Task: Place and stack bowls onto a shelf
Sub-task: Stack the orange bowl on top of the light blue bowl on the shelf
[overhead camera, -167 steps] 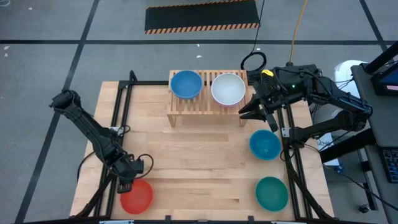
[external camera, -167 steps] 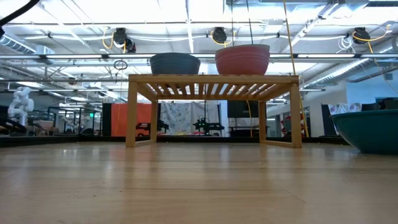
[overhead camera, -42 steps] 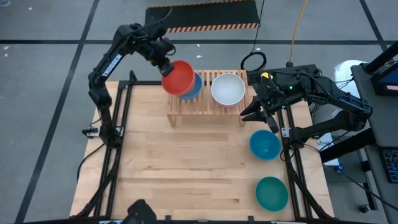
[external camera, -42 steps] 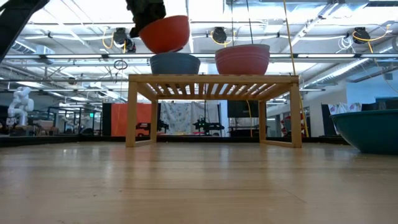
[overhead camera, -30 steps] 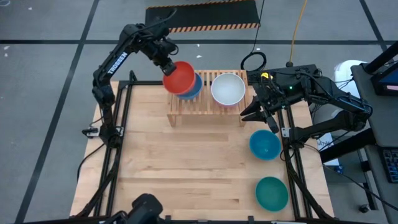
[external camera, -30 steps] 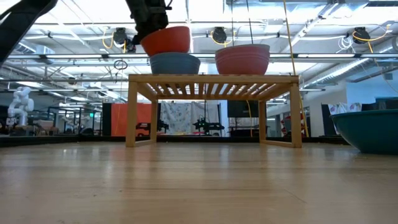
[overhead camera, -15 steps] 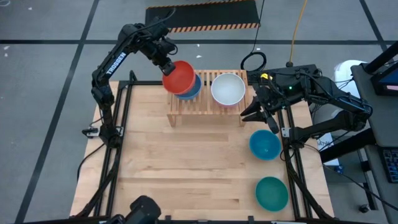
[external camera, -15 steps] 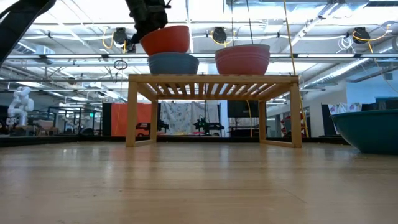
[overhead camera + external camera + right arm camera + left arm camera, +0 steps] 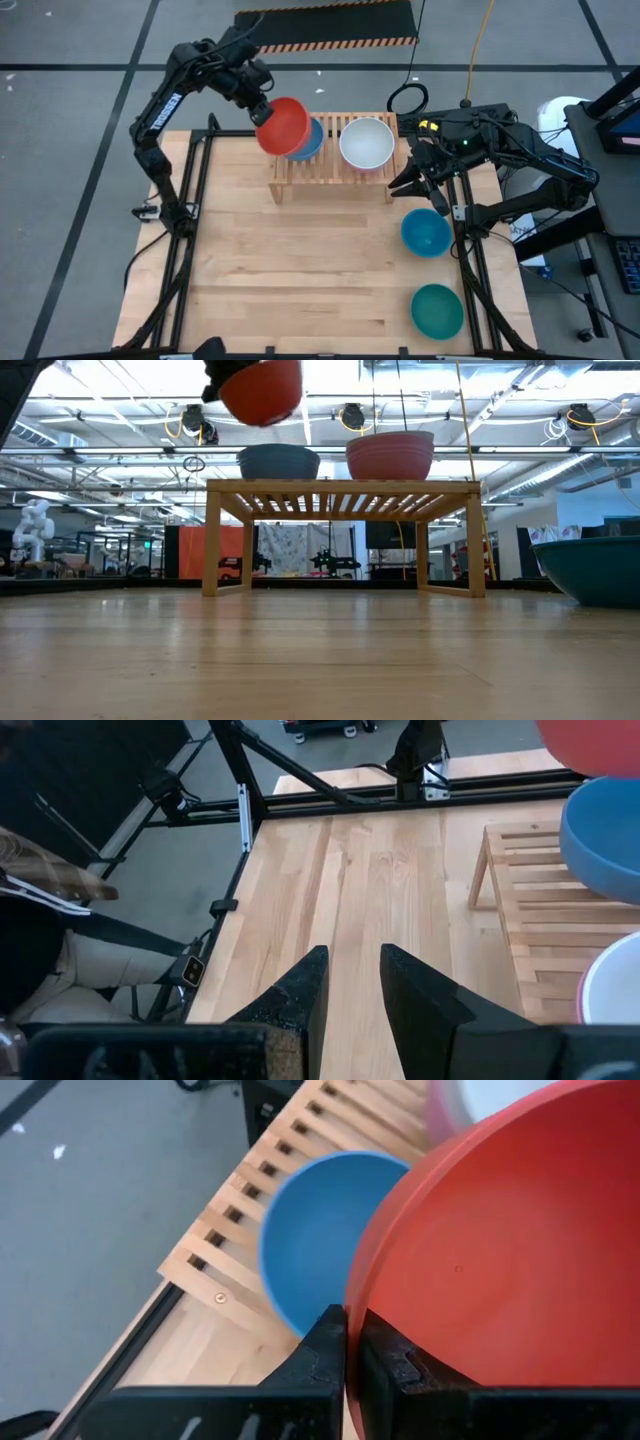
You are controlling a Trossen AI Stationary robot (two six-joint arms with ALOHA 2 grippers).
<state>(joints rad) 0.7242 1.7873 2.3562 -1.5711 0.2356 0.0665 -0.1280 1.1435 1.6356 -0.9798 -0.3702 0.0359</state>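
Two bowls (image 9: 340,141) sit on the shelf (image 9: 330,170) (side by side).

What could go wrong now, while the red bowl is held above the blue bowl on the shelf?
1. The left gripper pinches only the rim of the red bowl, which hangs tilted. It might slip or swing before release.
2. The red bowl sits off-centre over the blue bowl. If lowered like this, it may catch the rim and fail to nest.
3. A push could slide the blue bowl toward the edge of the shelf, since it stands near the end.
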